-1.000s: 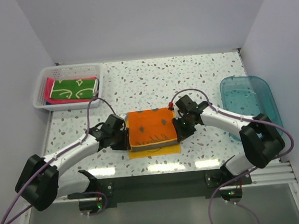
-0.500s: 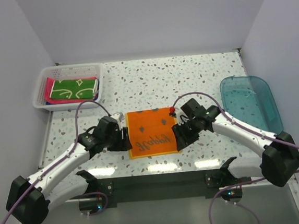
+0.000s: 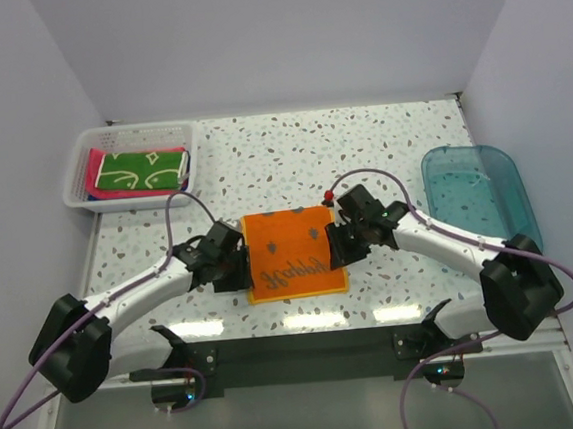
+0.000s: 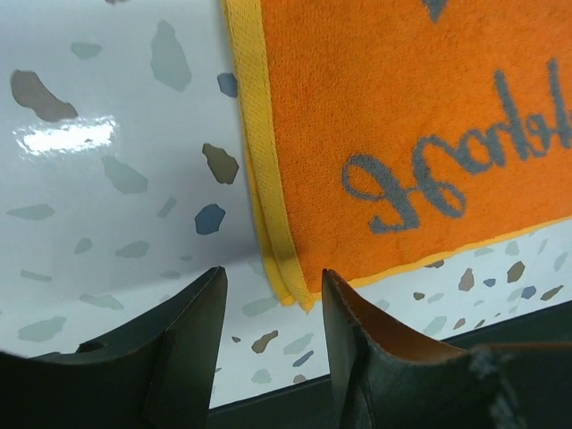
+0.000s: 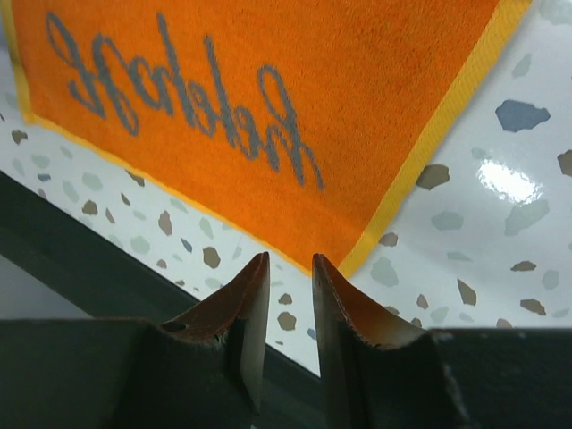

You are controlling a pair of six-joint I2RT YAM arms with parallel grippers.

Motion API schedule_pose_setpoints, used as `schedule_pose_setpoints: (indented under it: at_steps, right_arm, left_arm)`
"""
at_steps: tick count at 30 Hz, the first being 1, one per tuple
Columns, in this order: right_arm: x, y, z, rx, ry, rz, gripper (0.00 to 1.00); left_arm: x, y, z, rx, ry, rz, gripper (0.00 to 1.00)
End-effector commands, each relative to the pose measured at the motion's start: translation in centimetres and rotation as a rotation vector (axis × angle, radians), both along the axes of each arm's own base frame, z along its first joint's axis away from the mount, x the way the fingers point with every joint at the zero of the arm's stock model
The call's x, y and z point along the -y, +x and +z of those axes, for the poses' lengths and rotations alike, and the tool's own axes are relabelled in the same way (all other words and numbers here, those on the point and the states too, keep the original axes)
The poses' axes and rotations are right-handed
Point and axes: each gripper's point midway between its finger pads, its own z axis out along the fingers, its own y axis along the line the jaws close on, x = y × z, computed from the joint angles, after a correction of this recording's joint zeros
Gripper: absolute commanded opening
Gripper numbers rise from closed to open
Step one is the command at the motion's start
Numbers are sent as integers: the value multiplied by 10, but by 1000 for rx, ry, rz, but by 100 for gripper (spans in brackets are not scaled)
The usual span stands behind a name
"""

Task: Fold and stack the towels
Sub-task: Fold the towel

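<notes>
1. Orange towel (image 3: 292, 254): lies flat on the speckled table (image 3: 291, 154), middle of the near side, between the two grippers. Orange face up, yellow trim, grey script lettering (reads reversed in all views). In the left wrist view, two trimmed edges lie one over the other at its near left corner (image 4: 284, 284).

2. Left gripper (image 3: 243, 271): at the towel's left edge, towards the near corner. In its wrist view the claw (image 4: 273, 279) stands apart, with the towel corner just beyond the fingertips and nothing between them.

3. Right gripper (image 3: 335, 250): at the towel's right edge. In its wrist view the claw (image 5: 290, 261) shows a narrow gap, fingers not meeting and holding nothing; the towel's near right corner sits just beyond the tips.

4. White slotted basket (image 3: 129, 133): far left corner of the table, well apart from the orange towel. It holds a green towel (image 3: 140, 171) with a yellow pattern, lying on top of a pink towel (image 3: 92, 171) (only the pink edges show).

5. Clear blue tub (image 3: 475, 188): right side of the table, beside the right arm.
</notes>
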Motion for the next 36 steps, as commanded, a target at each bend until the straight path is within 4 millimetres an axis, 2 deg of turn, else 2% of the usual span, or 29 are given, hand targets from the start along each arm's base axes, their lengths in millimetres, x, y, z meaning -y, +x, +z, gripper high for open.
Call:
schedule_pose_setpoints:
  at_steps: [1,5,9,12,17,20,23,27,31,36]
  right_arm:
    - [-8,16,-3,52,30,-67,30]
    - [-7,15,-17,37,29,-97,33]
    - [2,14,-34,36,-11,-127,35]
    - [11,10,-41,29,-50,-126,35]
    - [23,16,-35,79,-111,-137,35]
    - [20,20,-24,106,-86,-138,35]
    - [15,22,-15,123,-50,-142,36]
    - [13,22,-13,121,-39,-144,36]
    - [11,21,-14,111,-31,-141,36]
    - [9,18,-16,99,-13,-143,36]
  left_arm:
    - [6,-3,-8,-13,0,29,51]
    - [0,-9,-24,-31,69,49,46]
    - [-11,-22,-40,-77,115,66,32]
    - [-13,-26,-42,-85,116,73,24]
    - [-16,-28,-38,-72,108,86,17]
    - [-12,-25,-29,-54,80,93,24]
    - [3,-14,-7,-9,18,102,36]
    - [16,-5,12,30,-6,102,45]
    - [17,-9,-1,-7,52,90,52]
    - [14,-19,-23,-52,140,81,51]
